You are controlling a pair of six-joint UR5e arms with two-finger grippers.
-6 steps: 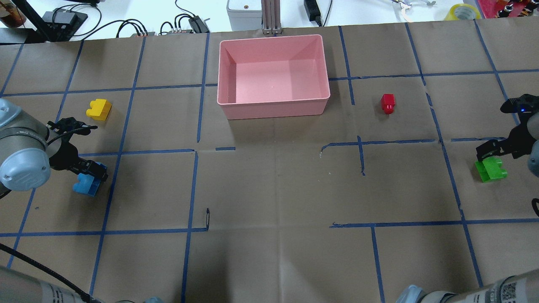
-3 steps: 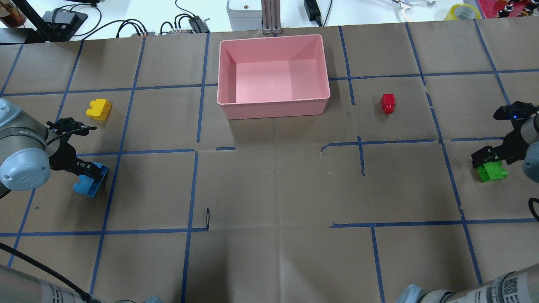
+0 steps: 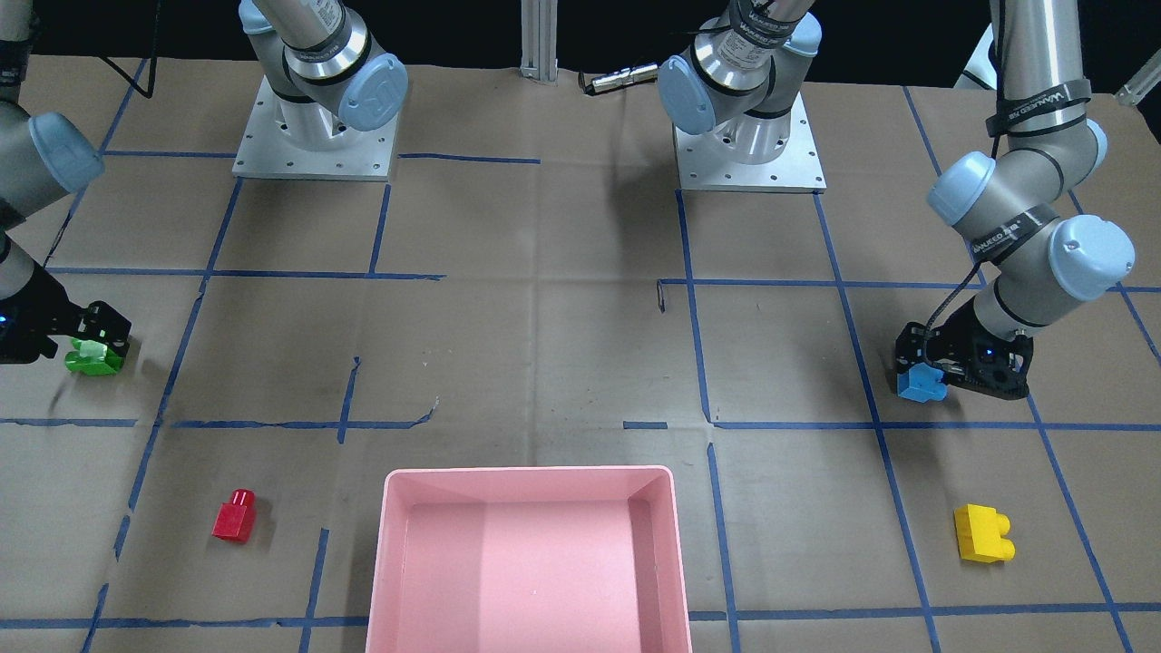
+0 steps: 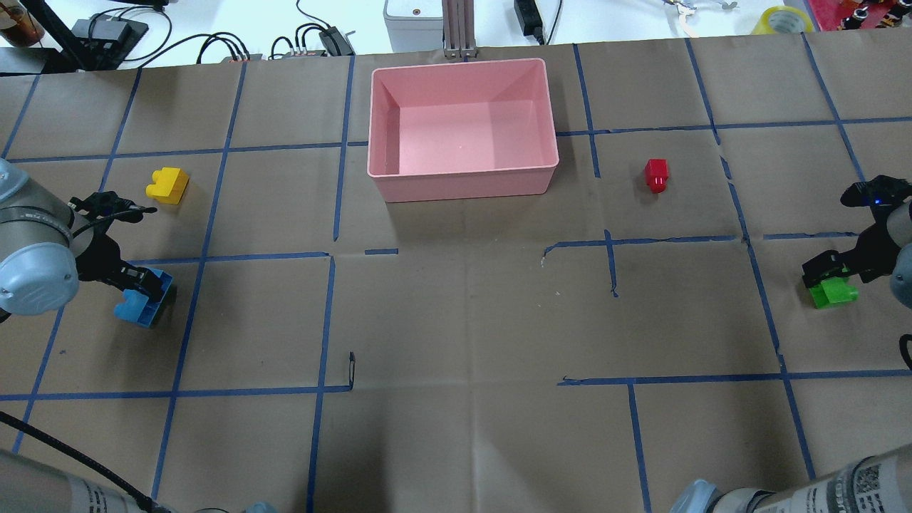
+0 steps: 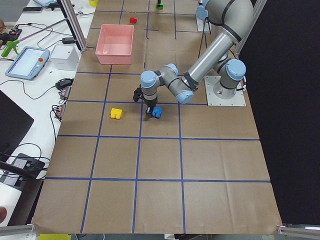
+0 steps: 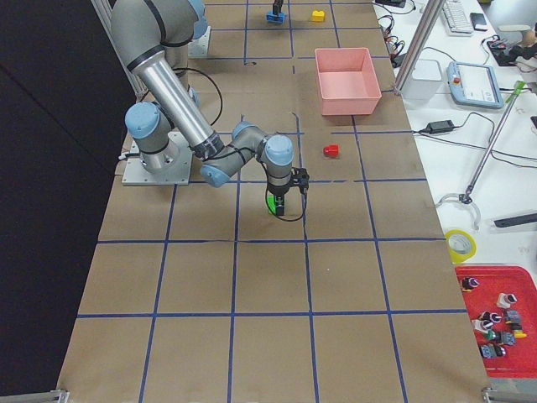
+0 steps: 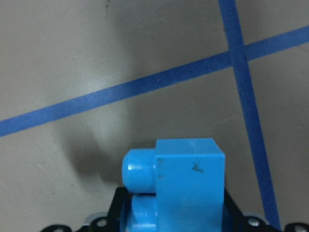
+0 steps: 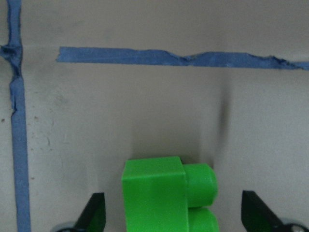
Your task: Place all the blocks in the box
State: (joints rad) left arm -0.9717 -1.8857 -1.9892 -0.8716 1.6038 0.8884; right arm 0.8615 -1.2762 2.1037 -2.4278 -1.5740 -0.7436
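The pink box (image 4: 463, 187) stands at the far middle of the table and holds nothing. My left gripper (image 4: 146, 296) is shut on the blue brick (image 4: 137, 310) at the far left; the left wrist view shows the brick (image 7: 183, 188) between the jaws with its shadow beside it. My right gripper (image 4: 826, 278) is open, its jaws standing either side of the green brick (image 4: 833, 293), which also shows in the right wrist view (image 8: 159, 198). The yellow brick (image 4: 167, 185) lies beyond the left gripper. The red brick (image 4: 656, 174) lies right of the box.
Brown paper with blue tape lines covers the table. A curled end of tape sticks up near the front middle. Cables and a grey unit (image 4: 413, 21) sit beyond the far edge. The two arm bases (image 3: 313, 136) stand on the robot's side.
My left gripper has closed on the blue brick. My right gripper has come down around the green brick, which has stayed in place.
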